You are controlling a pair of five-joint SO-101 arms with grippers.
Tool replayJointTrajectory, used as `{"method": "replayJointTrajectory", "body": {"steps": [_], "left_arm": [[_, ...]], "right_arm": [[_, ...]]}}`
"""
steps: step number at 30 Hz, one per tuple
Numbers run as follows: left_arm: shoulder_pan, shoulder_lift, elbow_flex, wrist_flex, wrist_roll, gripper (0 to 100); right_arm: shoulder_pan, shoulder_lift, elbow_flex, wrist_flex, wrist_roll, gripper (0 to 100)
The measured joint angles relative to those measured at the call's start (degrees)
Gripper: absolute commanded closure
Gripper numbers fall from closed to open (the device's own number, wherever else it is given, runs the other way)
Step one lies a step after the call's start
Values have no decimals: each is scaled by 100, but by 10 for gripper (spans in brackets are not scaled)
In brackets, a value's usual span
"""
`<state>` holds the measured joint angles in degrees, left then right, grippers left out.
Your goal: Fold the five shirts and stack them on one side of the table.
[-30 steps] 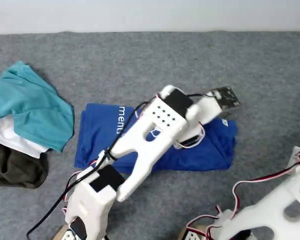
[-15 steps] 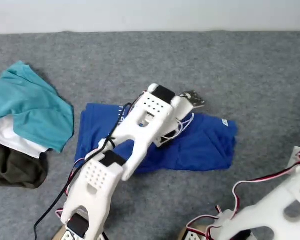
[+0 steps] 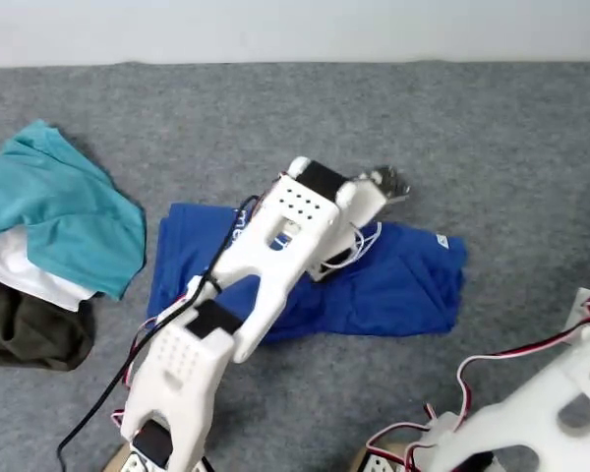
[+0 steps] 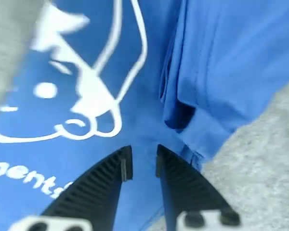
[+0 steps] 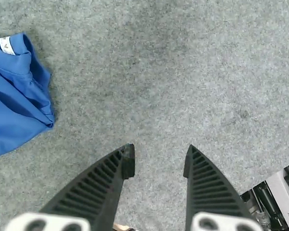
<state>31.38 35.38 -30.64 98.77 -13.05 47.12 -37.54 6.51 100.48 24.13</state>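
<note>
A blue shirt (image 3: 403,285) with white print lies partly folded at the middle of the grey table (image 3: 492,138). My left arm (image 3: 295,211) stretches over it from the near edge. In the left wrist view my left gripper (image 4: 143,161) hovers just above the blue shirt (image 4: 221,72), its jaws a narrow gap apart with nothing between them, next to a folded hem. My right gripper (image 5: 156,161) stands open over bare table, to the right of the blue shirt's corner (image 5: 14,96).
At the table's left edge lies a pile: a teal shirt (image 3: 59,211) on top, a white one (image 3: 20,270) under it and a dark one (image 3: 29,329) nearest the front. My right arm (image 3: 551,403) is at the near right corner.
My left arm has drawn back leftward, from over the shirt's right part to its middle. The shirt and the right arm have not moved.
</note>
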Motion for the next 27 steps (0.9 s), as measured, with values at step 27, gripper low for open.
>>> {"method": "replayJointTrajectory", "body": {"steps": [27], "left_arm": [[202,545,589,-404,114,913]], "right_arm": [[0,0,0,9,0,824]]}}
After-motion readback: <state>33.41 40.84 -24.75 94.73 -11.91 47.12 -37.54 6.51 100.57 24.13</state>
